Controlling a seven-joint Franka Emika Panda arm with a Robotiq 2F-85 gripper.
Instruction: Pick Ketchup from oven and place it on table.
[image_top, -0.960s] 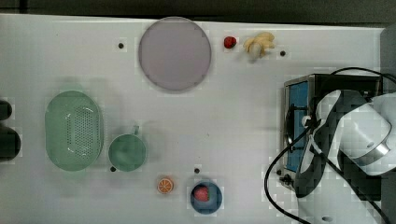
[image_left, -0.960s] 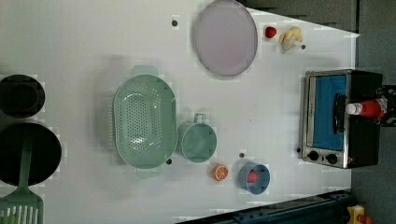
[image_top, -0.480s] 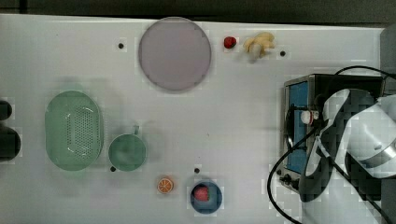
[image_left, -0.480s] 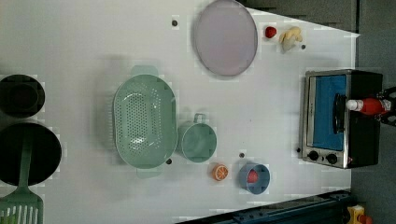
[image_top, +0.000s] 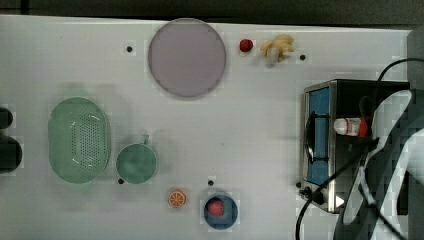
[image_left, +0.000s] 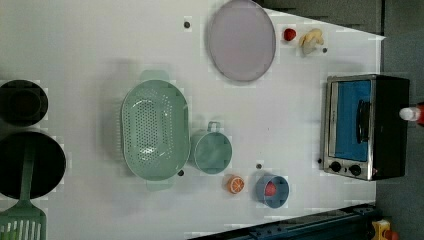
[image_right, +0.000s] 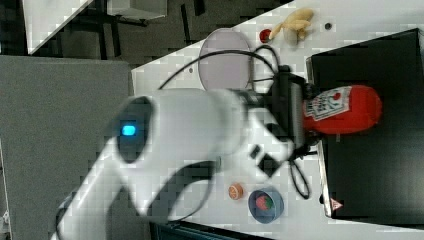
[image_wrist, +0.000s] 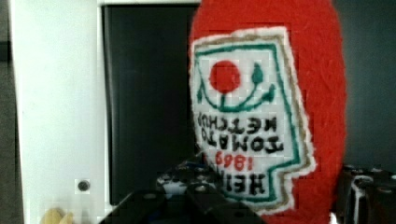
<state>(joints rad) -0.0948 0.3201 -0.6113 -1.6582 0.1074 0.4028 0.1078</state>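
Note:
The ketchup (image_right: 345, 109), a red bottle with a white-and-red label, lies sideways over the black top of the oven (image_right: 370, 175). My gripper (image_right: 300, 115) is shut on its body. In the wrist view the ketchup (image_wrist: 266, 93) sits between the dark fingers (image_wrist: 187, 205). The top view has the ketchup (image_top: 350, 126), cap pointing to the top view's left, above the oven (image_top: 320, 100), whose blue glass door faces the white table (image_top: 250, 140). At the left view's right edge only the ketchup's white cap (image_left: 411, 113) pokes out beyond the oven (image_left: 367, 125).
On the table are a lilac plate (image_top: 186, 57), a green colander (image_top: 79, 140), a green cup (image_top: 136, 163), an orange slice (image_top: 176, 198), a blue bowl (image_top: 220, 211) holding a red fruit, a strawberry (image_top: 245, 45) and a banana (image_top: 277, 47). Black pans (image_left: 30, 160) sit at the left view's left.
My fingers have closed on the ketchup. The arm and bottle have drawn toward the top view's right, and the cap has slid to the left view's right edge.

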